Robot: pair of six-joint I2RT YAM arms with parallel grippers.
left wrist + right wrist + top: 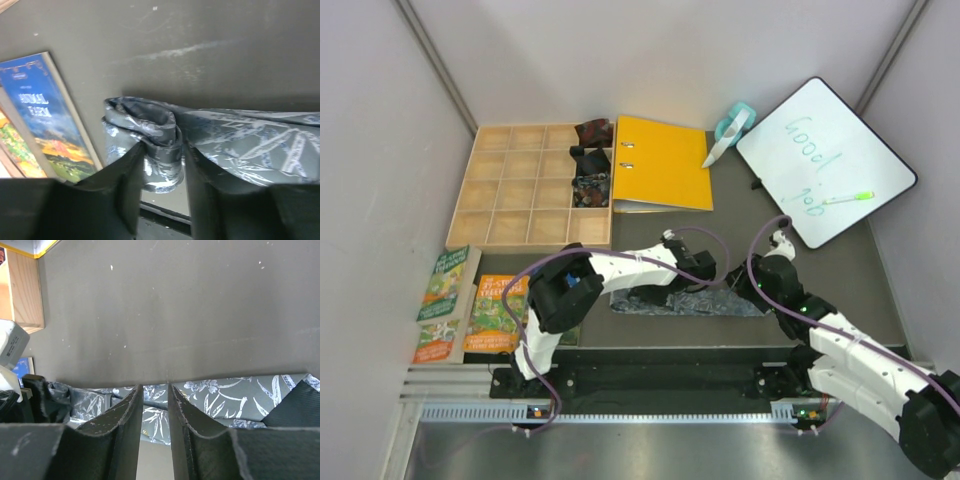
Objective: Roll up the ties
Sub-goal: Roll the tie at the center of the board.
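Observation:
A silvery grey-blue patterned tie (pixel 688 301) lies flat on the dark mat in front of the arms. In the left wrist view my left gripper (pixel 161 156) is partly open around the tie's rolled-up end (pixel 145 120), and the flat length (pixel 260 145) runs off to the right. My right gripper (pixel 154 392) rests over the flat tie (pixel 225 395) with its jaws a narrow gap apart and nothing between them. The tie's dark underside (pixel 295 407) shows at the right. Rolled ties sit in the wooden box: dark red (pixel 593 131), black (pixel 588 160) and speckled (pixel 590 190).
The wooden compartment box (pixel 515 205) stands at the back left, with an orange binder (pixel 660 165) beside it. A whiteboard (pixel 825 160) with a green pen and a teal tape dispenser (pixel 732 125) lie at the back right. Books (pixel 470 300) lie at the near left.

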